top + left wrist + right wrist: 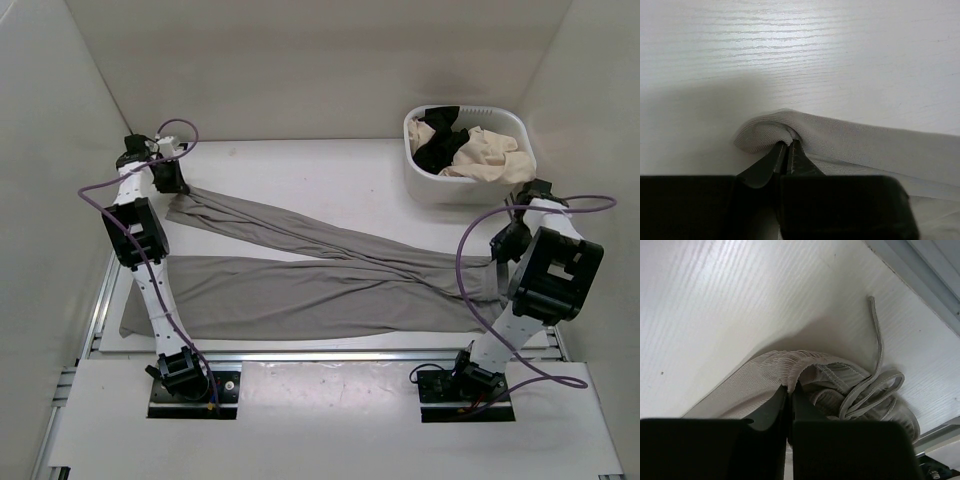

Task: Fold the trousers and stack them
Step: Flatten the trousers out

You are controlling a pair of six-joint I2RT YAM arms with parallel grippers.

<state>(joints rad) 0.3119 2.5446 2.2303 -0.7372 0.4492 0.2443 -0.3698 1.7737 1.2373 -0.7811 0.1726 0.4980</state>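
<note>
The grey trousers (320,280) lie spread across the table, waist at the right, two long legs running left. My left gripper (172,185) is shut on the cuff end of the far leg, at the back left. In the left wrist view the trousers' cuff (765,132) bunches up around the closed left gripper (788,146). My right gripper (505,248) is shut on the ribbed waistband at the right end. The right wrist view shows the waistband (790,362) pinched in the right gripper (790,388), with the drawstring (875,385) looped beside it.
A white basket (420,180) stands at the back right, holding a black garment (440,150) and a beige garment (490,152). The metal rail (330,357) runs along the near table edge. White walls close in the sides and back.
</note>
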